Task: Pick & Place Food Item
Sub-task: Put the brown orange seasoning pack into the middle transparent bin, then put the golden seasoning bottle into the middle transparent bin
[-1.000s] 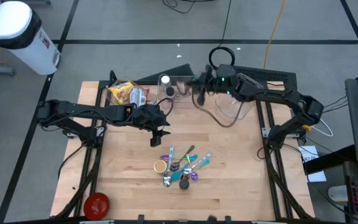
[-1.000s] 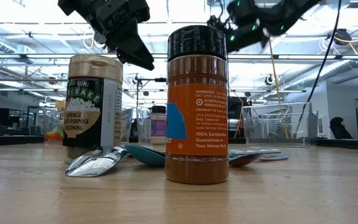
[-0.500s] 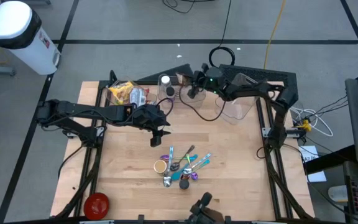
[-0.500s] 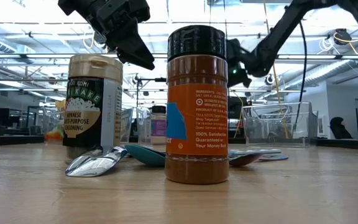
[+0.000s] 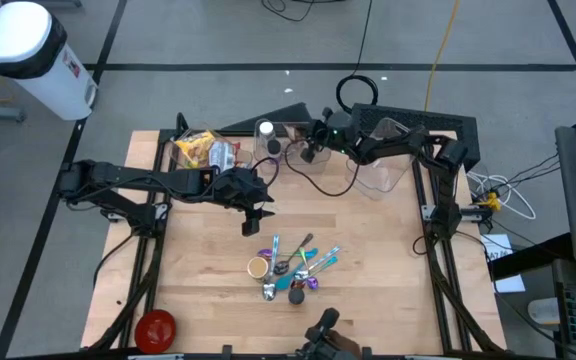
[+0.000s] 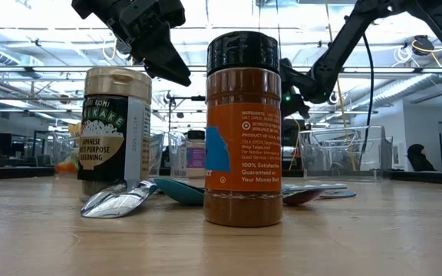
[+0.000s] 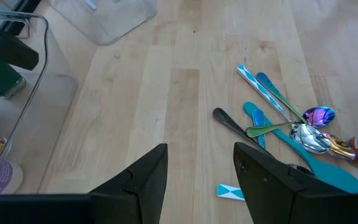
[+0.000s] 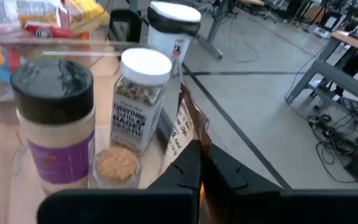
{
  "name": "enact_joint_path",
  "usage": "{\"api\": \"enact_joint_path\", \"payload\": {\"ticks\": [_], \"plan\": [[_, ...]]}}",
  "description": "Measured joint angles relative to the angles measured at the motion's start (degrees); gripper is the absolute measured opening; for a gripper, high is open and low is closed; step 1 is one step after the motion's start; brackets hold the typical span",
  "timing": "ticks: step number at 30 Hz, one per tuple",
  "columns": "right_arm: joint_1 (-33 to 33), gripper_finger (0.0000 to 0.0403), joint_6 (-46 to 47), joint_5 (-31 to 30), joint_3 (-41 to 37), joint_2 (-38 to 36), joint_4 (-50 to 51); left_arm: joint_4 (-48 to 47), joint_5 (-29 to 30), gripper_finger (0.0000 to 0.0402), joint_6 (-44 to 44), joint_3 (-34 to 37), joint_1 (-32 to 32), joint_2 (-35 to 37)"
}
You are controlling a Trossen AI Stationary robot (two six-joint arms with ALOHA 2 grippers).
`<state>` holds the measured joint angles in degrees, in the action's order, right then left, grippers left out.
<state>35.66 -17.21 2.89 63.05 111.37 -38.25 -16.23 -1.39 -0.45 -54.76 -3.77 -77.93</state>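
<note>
— Wooden table [image 5: 368, 260]: where's the right gripper [image 8: 199, 163]?
— Over the clear bin [image 5: 290, 140] of spice jars [image 8: 140, 96], fingers pinched closed on a brown packet [image 8: 185, 127].
— Left gripper [image 7: 199, 171]?
— Half-open, empty, above the spoons [image 7: 291, 127].

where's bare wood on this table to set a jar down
Bare wood lies right of the utensil-and-spice-bottle cluster toward the right edge, and left of it, above the red lid. The back edge is crowded by the clear plastic bins and snack packets.
</note>
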Motion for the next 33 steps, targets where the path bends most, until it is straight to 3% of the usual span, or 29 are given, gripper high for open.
{"api": "enact_joint_path", "payload": {"ticks": [9, 20, 26, 33], "plan": [[0.0, 0.0015, 0.04, 0.12, 0.04, -0.04, 2.61, 0.0, 0.0, 0.0189, 0.0, 0.0, 0.0, 0.0], [-0.14, 0.0159, 3.49, 0.02, 0.06, -1.99, 7.41, 0.0, 0.0, 0.0189, 0.0, 0.0, 0.0, 0.0], [-2.42, 0.02, 6.06, 0.04, 0.0, -11.51, 20.0, 0.0, 0.0, 0.0189, 0.0, -0.02, 0.0, 0.0], [-7.67, 0.0209, 6.78, 0.11, 0.0, -26.64, 40.38, 0.01, 0.0, 0.0189, -0.18, -0.04, 0.0, 0.0]]}}
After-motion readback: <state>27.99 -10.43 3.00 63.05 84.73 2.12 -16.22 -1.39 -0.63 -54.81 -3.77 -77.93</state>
